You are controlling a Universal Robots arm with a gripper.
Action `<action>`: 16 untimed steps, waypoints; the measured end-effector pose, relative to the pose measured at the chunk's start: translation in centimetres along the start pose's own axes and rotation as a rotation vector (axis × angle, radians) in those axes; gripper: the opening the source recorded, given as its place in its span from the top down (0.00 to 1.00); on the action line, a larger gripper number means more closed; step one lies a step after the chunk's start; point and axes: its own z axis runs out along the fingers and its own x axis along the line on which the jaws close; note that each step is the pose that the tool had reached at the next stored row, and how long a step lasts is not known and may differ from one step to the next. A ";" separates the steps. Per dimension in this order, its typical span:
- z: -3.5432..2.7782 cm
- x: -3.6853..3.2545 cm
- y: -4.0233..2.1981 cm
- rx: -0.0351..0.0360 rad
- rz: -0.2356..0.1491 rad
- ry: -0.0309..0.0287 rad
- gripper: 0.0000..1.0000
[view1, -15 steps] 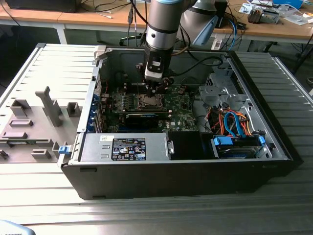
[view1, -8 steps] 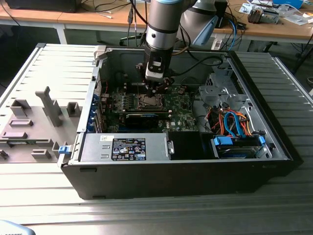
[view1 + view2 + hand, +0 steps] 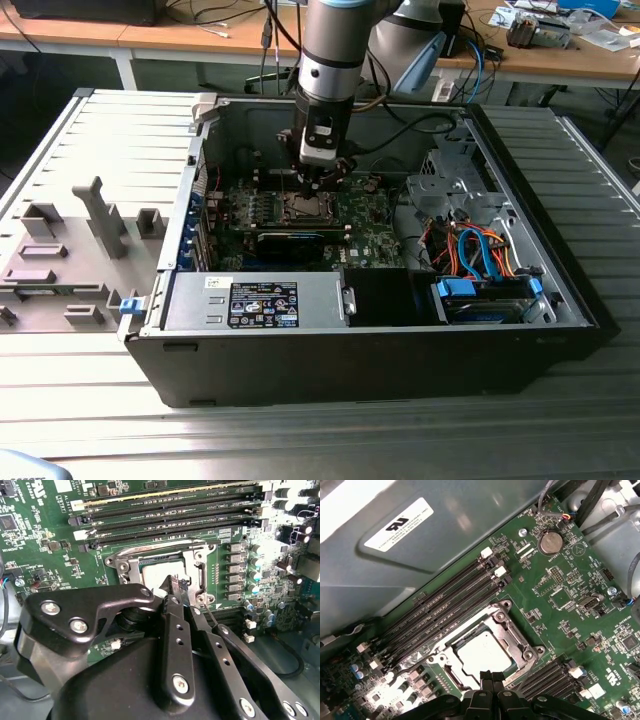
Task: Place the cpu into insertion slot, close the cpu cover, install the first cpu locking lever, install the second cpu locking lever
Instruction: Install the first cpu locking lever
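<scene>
Cpu (image 3: 482,652) lies flat in the insertion slot (image 3: 508,612).

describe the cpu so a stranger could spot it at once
Inside the open computer case, find the green motherboard. Beside its long black memory slots lies a silvery metal frame; the cpu is the flat dull-grey square in its window, the only smooth blank surface there.

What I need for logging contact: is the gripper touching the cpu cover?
Cannot tell. In the second wrist view the gripper overlaps the edge of the cpu cover, hiding any gap or contact.
</scene>
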 end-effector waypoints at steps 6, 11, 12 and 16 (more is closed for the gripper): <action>0.00 0.00 0.00 0.0011 -0.024 -0.0018 0.89; 0.00 0.00 0.00 0.0020 -0.043 -0.0032 0.89; 0.00 0.00 0.00 0.0023 -0.048 -0.0036 0.89; 0.00 0.00 0.00 0.0030 -0.062 -0.0046 0.89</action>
